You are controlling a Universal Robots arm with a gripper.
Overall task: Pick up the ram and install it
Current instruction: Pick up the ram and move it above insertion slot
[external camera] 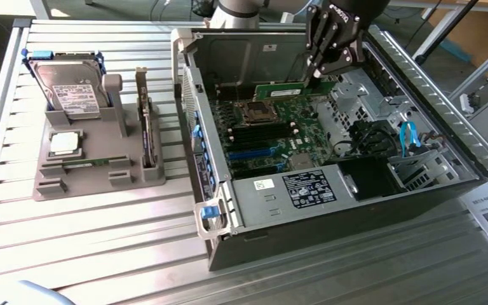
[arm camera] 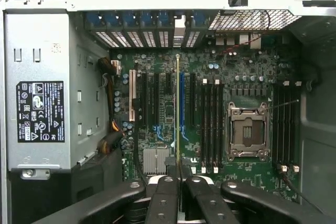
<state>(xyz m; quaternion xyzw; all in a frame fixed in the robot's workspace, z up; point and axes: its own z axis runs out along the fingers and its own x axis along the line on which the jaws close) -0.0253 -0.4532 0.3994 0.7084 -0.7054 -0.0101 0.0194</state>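
The ram (external camera: 282, 89), a thin green stick, hangs level over the far end of the motherboard (external camera: 269, 136) inside the open computer case (external camera: 447, 136). My gripper (external camera: 315, 75) is shut on it from above. In the wrist view the ram (arm camera: 177, 108) shows edge-on as a thin pale line between the black fingers (arm camera: 167, 192), with my gripper (arm camera: 178, 179) shut on it. It sits above the board, over the expansion slots, just left of the blue one. I cannot tell whether it touches the board.
A grey holder (external camera: 91, 168) on the slatted table at the exterior view's left carries a hard drive (external camera: 70, 89), a square silver processor chip (external camera: 64, 143) and a dark expansion card (external camera: 148, 130). The power supply (external camera: 299, 189) and drive cage (external camera: 413, 165) crowd the case's near end.
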